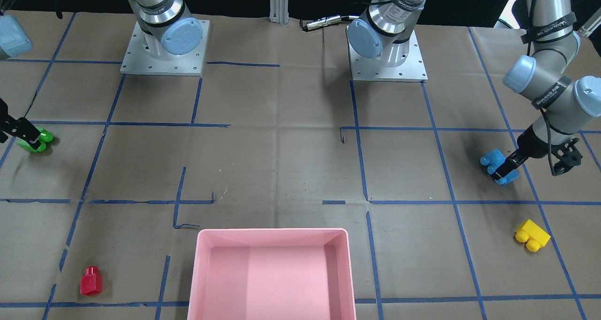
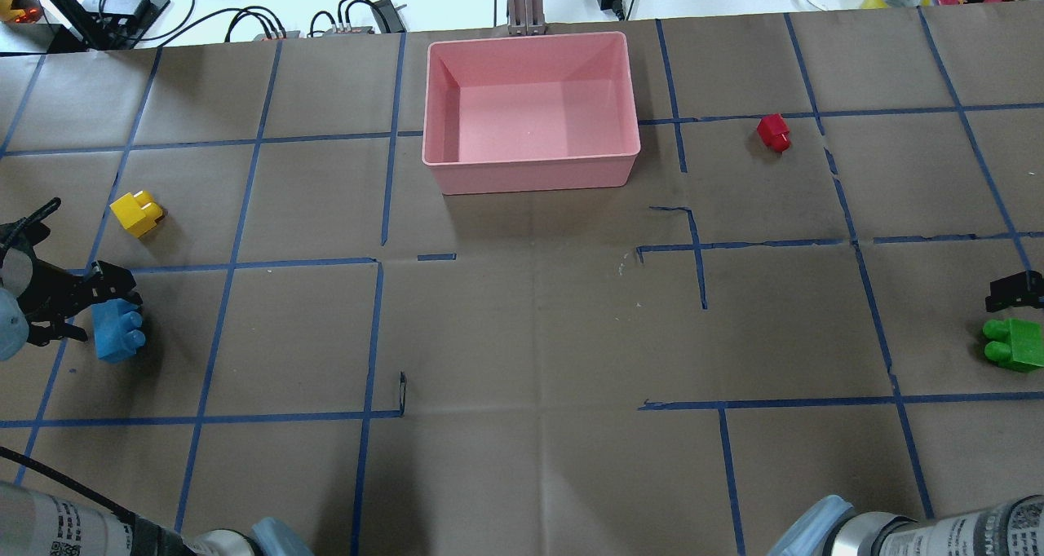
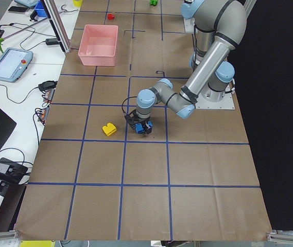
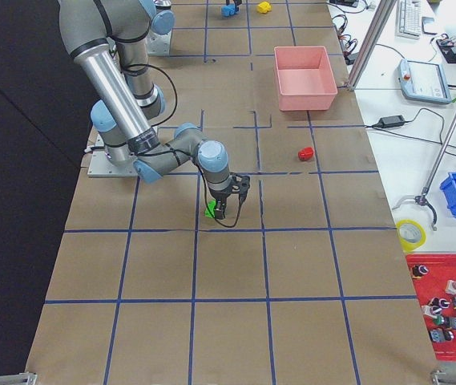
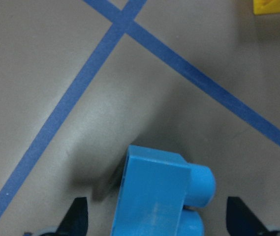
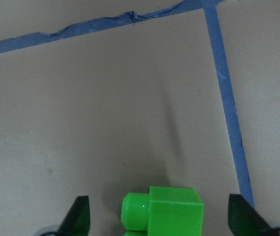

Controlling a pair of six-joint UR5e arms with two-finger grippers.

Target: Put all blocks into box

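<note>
Brown paper point(image 2: 530, 336) ruled with blue tape lines point(image 2: 253, 260) covers the table I am working over. Closest to the robot's base, on its left side, I see the left gripper point(image 5: 155, 211) spread wide around the blue block point(image 5: 154, 196). In the wrist view a gap shows between the block and each finger. Level with it on the far right side, the right gripper point(image 6: 158, 211) is also spread wide. The green block point(image 6: 167, 209) sits between its fingers, touching neither. Further out on the left, the yellow block point(image 2: 136, 212) lies near the blue one but apart from it. Furthest away, the pink box point(image 2: 530, 169) stands at mid-table. The red block point(image 2: 772, 131) lies on the paper to its right, well apart from it.
</note>
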